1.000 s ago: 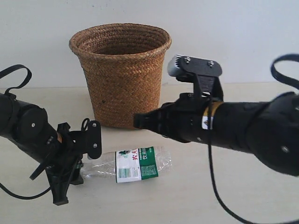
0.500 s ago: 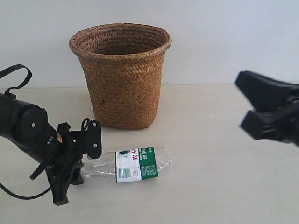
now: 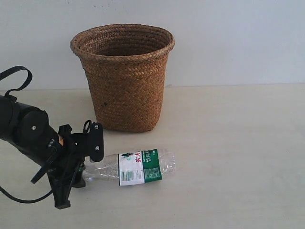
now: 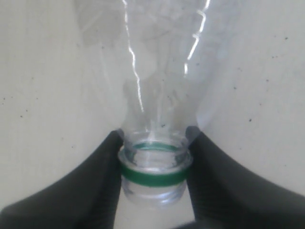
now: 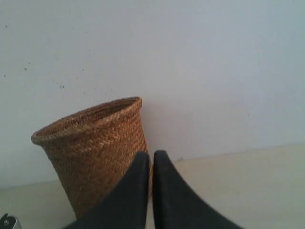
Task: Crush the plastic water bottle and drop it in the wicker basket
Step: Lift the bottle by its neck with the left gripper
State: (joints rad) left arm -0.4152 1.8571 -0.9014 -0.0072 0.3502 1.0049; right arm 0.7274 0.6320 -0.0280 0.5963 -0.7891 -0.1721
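The plastic water bottle (image 3: 140, 167) lies on its side on the table in front of the wicker basket (image 3: 126, 81), its white-and-green label facing up. My left gripper (image 3: 85, 171) is shut on the bottle's neck. In the left wrist view both black fingers (image 4: 102, 167) clamp the neck of the bottle (image 4: 152, 71) just at its green ring, and no cap shows. My right gripper (image 5: 152, 155) is shut on nothing, out of the exterior view, with the basket (image 5: 95, 148) beyond its tips.
The pale table (image 3: 228, 143) runs back to a white wall (image 3: 238, 38). The basket stands upright near the wall, a short way behind the bottle. A black cable loop (image 3: 14, 78) hangs from the left arm.
The right arm has pulled away to the right and left the exterior view. The left gripper keeps its hold on the bottle neck, and the bottle has barely shifted.
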